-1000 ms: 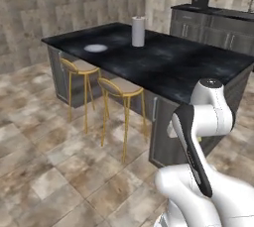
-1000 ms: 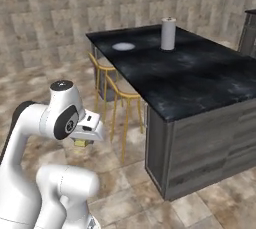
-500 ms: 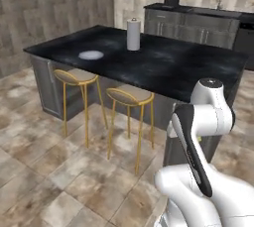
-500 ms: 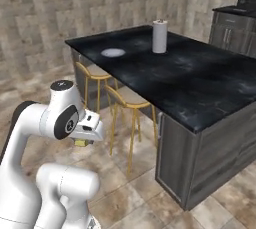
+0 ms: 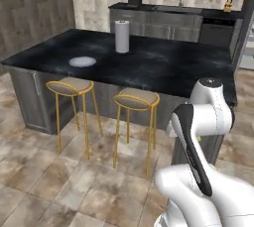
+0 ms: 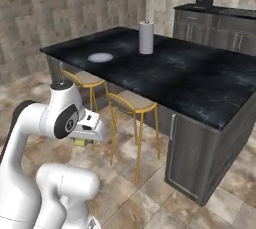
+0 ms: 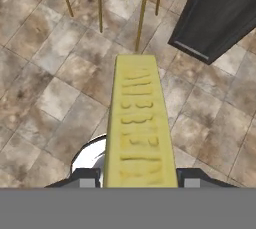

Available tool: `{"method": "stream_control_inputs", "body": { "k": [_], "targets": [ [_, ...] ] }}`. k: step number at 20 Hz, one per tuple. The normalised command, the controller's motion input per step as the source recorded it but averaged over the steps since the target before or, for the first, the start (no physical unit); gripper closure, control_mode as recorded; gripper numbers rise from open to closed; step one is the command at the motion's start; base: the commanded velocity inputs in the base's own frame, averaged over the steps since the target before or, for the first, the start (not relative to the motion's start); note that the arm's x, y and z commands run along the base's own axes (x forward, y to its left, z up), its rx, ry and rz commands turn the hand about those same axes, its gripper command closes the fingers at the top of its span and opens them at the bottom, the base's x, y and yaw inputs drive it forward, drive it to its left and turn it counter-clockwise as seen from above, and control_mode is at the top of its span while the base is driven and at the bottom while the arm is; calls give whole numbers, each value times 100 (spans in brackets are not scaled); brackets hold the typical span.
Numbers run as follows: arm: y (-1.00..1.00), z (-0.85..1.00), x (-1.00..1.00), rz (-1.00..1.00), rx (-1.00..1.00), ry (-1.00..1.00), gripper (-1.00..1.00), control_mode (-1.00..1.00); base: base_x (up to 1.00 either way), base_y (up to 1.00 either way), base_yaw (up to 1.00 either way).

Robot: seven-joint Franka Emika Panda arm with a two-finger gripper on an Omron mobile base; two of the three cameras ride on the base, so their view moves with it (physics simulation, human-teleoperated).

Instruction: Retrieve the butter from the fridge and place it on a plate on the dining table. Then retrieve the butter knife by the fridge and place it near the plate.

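Presently the claw is closed on the butter, which juts forward above the floor tiles, short of the table. Judged risk: the stick could slip or smear if squeezed harder, or clip a stool on approach. Farther off, the plate lies bare beside the paper towel roll.

The worktop is topped with black marble, faintly white-veined and softly glossy, over a matt grey panelled base. The stools are framed in yellow metal-like rods with tan padded seats. The plate looks smooth and pale. The paper towel roll appears white and matt. The butter is seen as matt pale yellow with embossed ridges. The floor is laid with mottled brown stone tile.
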Motion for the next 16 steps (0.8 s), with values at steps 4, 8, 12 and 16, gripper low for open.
{"method": "stream_control_inputs", "body": {
  "k": [4, 8, 12, 16],
  "targets": [
    [0, 0, 0, 0, 0, 0, 100, 100, 0, 100, -44],
    [0, 0, 0, 0, 0, 0, 100, 100, 0, 100, -44],
    [0, 0, 0, 0, 0, 0, 100, 100, 0, 100, -42],
    [0, 0, 0, 0, 0, 0, 100, 100, 0, 100, -43]
  ]
}}
